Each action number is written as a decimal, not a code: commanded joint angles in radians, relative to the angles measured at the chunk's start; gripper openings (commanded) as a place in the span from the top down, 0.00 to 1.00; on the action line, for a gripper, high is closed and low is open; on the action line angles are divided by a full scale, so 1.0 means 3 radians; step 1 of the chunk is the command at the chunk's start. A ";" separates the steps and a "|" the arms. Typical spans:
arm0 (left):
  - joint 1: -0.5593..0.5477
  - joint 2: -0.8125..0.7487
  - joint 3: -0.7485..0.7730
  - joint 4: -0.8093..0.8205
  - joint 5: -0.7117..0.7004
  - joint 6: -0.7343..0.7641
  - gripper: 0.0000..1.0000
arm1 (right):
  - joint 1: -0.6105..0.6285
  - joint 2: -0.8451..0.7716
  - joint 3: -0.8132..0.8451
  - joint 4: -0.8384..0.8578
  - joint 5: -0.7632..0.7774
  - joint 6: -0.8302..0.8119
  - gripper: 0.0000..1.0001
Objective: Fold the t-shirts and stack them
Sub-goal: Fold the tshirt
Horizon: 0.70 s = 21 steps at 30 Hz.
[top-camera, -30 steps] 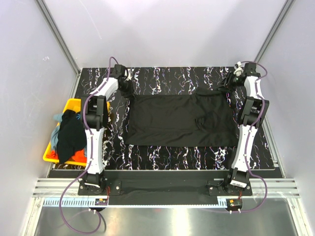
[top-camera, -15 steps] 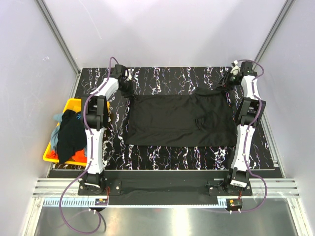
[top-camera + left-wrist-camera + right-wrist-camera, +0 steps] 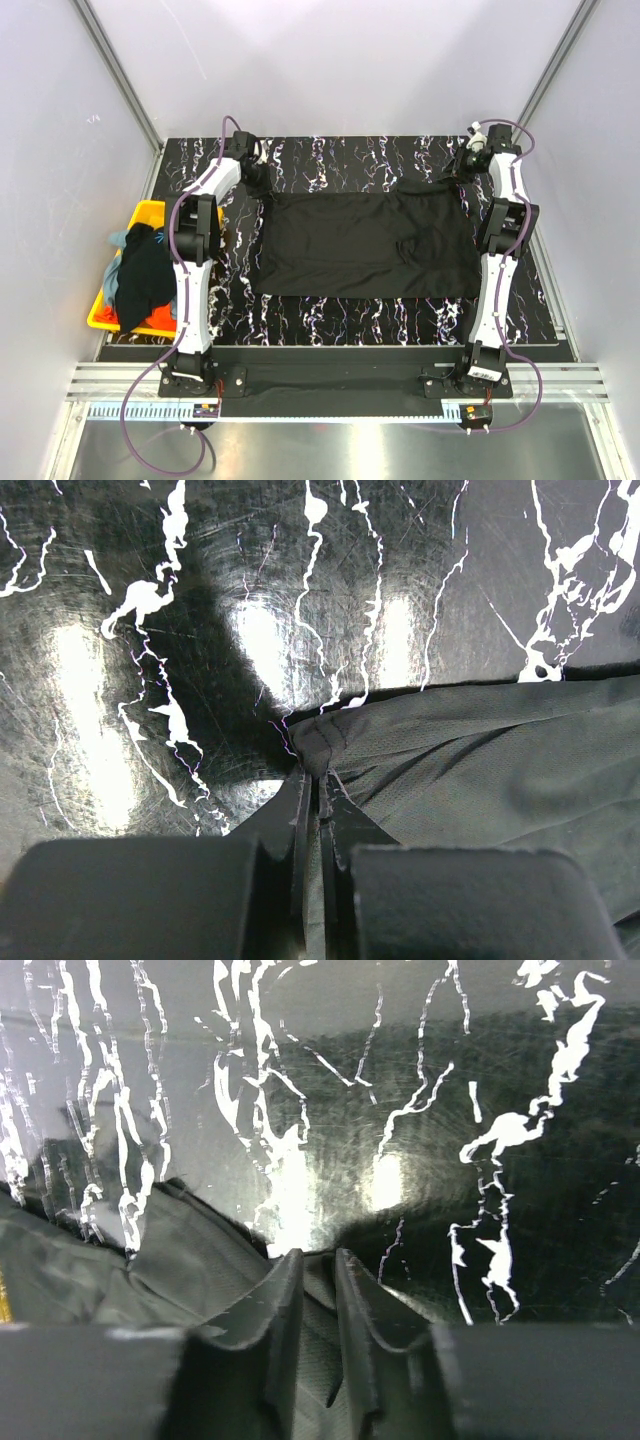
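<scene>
- A yellow bin [image 3: 148, 210] sits at the left edge of the bench [image 3: 330, 155], just outside the left arm.
- A heap of t-shirts [image 3: 143, 275] fills the bin. A black one is draped over the top, with grey-blue cloth showing at its left and orange-red cloth at the near edge.
- The left gripper [image 3: 315, 780] is down at the far left corner of the black t-shirt [image 3: 360, 245]. Its jaws are pressed together with the hem corner pinched between them, and the cloth bunches into small creases right at the tips.
- The black t-shirt lies spread out in the middle of the marbled bench, between the two arms. It is mostly flat, with its long side running left to right. A loose fold sits right of its centre, and a sleeve rumples at the far right corner.
- The right gripper [image 3: 318, 1260] is down at that far right corner. Its jaws stand a narrow gap apart, with a ridge of the black cloth rising between them. I cannot tell whether they are pressing the cloth tight.
- Bare marbled bench shows beyond both grippers, with bright glare on it.
</scene>
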State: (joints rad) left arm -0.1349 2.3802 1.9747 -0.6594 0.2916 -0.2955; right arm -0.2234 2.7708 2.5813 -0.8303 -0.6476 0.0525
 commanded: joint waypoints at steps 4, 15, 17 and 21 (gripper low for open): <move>0.0000 -0.0019 0.0157 0.0040 0.0035 -0.0150 1.00 | 0.0115 0.0044 0.0042 -0.0106 0.0353 -0.0252 1.00; 0.0000 -0.0284 0.0019 0.0030 -0.0006 -0.0288 1.00 | 0.0131 -0.0910 -0.0713 0.0543 0.0517 0.0132 1.00; 0.0000 -0.0361 -0.0022 0.0030 -0.0006 -0.0293 1.00 | 0.0131 -0.1039 -0.0842 0.0635 0.0558 0.0168 1.00; -0.0006 -0.0438 -0.0088 0.0030 0.0045 -0.0294 1.00 | 0.0131 -0.1361 -0.1275 0.0870 0.0507 0.0209 1.00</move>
State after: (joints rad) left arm -0.1349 2.3390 1.9541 -0.6601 0.2882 -0.3752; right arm -0.1917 2.5046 2.2539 -0.6773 -0.5068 0.0940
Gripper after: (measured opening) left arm 0.045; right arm 0.011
